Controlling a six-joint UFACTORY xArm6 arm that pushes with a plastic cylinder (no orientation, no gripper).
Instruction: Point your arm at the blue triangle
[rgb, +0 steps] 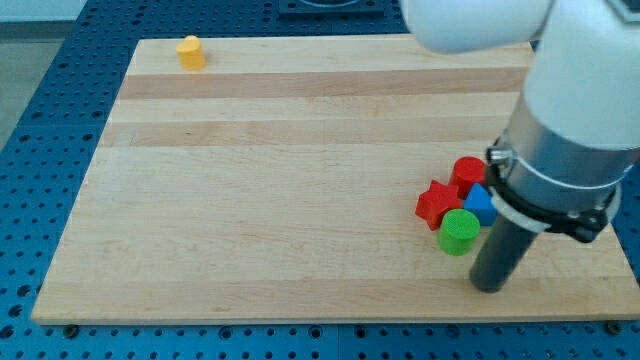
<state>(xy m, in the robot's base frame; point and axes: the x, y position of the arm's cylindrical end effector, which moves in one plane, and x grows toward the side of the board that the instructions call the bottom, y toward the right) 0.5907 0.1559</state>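
My tip, a bare rod with no hand to spread, sat just right of the green cylinder, near the blue triangle, so any sideways drift risked scattering the touching cluster.

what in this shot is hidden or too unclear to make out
Camera view:
- Blue triangle: its right side is hidden behind the arm's grey housing.
- Red block above it: partly covered by the arm, exact shape unclear.
- My tip: its contact with the wooden board cannot be judged.
- Yellow block: too small for exact shape.
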